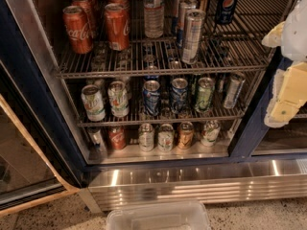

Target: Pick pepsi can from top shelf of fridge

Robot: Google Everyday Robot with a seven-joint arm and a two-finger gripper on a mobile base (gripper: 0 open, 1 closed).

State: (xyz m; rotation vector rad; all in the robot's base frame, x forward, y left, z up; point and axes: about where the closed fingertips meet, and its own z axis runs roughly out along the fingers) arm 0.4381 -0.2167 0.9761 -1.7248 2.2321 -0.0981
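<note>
The approach is judged in hand: the gripper (287, 75), its opening not discernible, is held right of the pepsi can (227, 4), which must be reached up-left on the top shelf (144, 72).

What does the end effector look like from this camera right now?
The end effector, at the view's right edge beside the fridge frame, shows blocky pale-yellow pieces below a rounded white housing. No cables are visible.
</note>
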